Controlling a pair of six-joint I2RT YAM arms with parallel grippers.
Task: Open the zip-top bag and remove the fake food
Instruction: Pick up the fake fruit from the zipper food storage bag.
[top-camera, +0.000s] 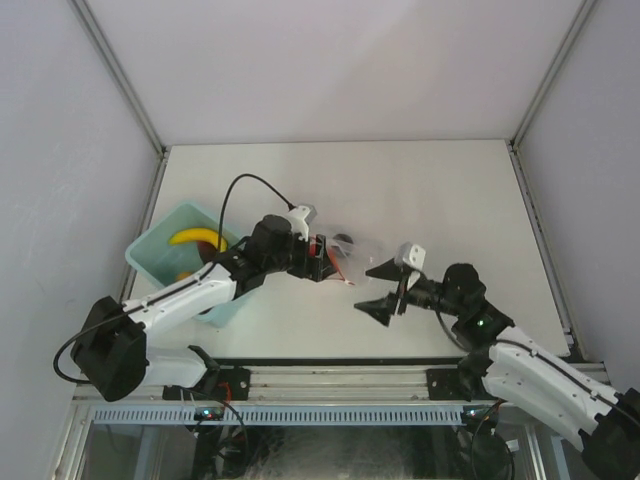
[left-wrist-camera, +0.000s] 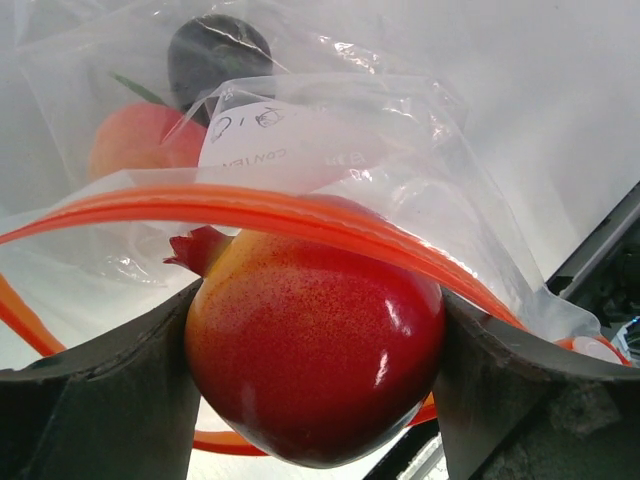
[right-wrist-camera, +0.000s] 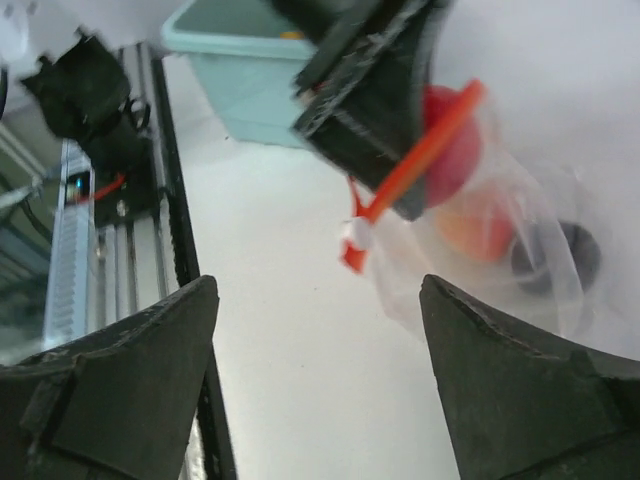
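My left gripper (left-wrist-camera: 315, 375) is shut on a glossy red fruit (left-wrist-camera: 315, 350) of the fake food, one finger on each side of it. The fruit sits in the open mouth of the clear zip-top bag (left-wrist-camera: 330, 130), whose red-orange zip strip (left-wrist-camera: 300, 215) arches over it. Deeper in the bag lie an orange-peach fruit (left-wrist-camera: 135, 145) and a dark purple piece (left-wrist-camera: 218, 55). From above, the left gripper (top-camera: 325, 262) is at the bag (top-camera: 352, 252) mid-table. My right gripper (top-camera: 383, 290) stands open and empty just right of the bag (right-wrist-camera: 480, 270), apart from its white slider (right-wrist-camera: 355, 235).
A light blue bin (top-camera: 160, 250) stands at the left under the left arm, with a yellow banana (top-camera: 197, 238) inside. The bin (right-wrist-camera: 240, 70) also shows behind the left gripper in the right wrist view. The black front rail (top-camera: 330, 362) runs along the near edge.
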